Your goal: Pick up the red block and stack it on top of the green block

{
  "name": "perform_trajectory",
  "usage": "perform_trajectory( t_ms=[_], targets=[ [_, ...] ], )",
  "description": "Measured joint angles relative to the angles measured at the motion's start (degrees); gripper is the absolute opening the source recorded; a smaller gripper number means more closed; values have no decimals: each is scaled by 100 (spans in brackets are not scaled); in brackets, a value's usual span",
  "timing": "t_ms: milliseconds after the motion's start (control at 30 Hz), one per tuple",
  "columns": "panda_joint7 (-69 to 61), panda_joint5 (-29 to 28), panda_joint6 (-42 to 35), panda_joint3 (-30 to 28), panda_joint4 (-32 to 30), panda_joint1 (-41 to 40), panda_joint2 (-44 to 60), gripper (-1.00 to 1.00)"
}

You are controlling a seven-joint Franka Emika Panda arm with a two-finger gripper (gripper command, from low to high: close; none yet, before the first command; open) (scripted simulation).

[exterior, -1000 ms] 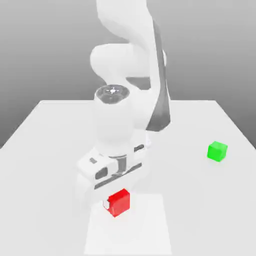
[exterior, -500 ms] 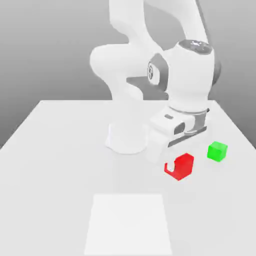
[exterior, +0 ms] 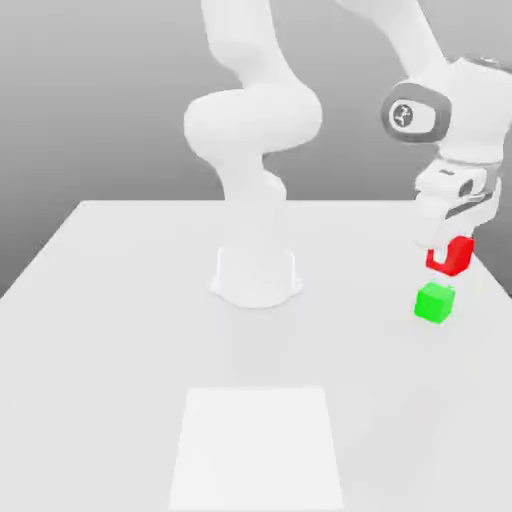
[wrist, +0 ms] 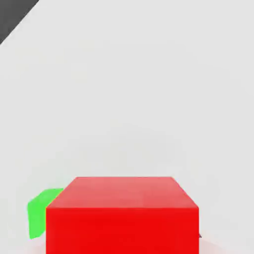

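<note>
Above the worktop (exterior: 150,330), a red cube (exterior: 460,256) in the grip
The tool (exterior: 452,250) is closed on the red cube, pinching it clear of the surface, near and above the green cube (exterior: 434,303).

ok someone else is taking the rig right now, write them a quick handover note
Gripper: fingers shut on the red block, held up off the table.
Green block: on the table, toward the exterior view's right, with the red block above it in that view; the two are not stacked.
Done: red block picked up.
Left: line it up over the green block, lower it, open the fingers, back away.
Watch: in the hand view the green block peeks out past one side of the red one, so the alignment probably needs checking before lowering.
</note>
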Motion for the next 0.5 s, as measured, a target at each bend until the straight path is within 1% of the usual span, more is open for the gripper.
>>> perform_trajectory(
  t_ms=[33,100,167,200,233,300,333,500],
  targets=[
    [126,22,143,126,-18,44,114,-100],
    [353,-150,508,320,-35,-55,459,-100],
    [658,-556,915,486,-47,-280,877,-100],
    [886,-881,1123,544,-54,-415,1105,-100],
    [1199,-1330,1328,545,-60,-531,1347,-100],
    [1204,-1335,1334,544,-60,-530,1347,-100],
    [1206,-1337,1336,544,-60,-529,1348,100],
    [1206,-1337,1336,544,-60,-529,1348,100]
  ],
)
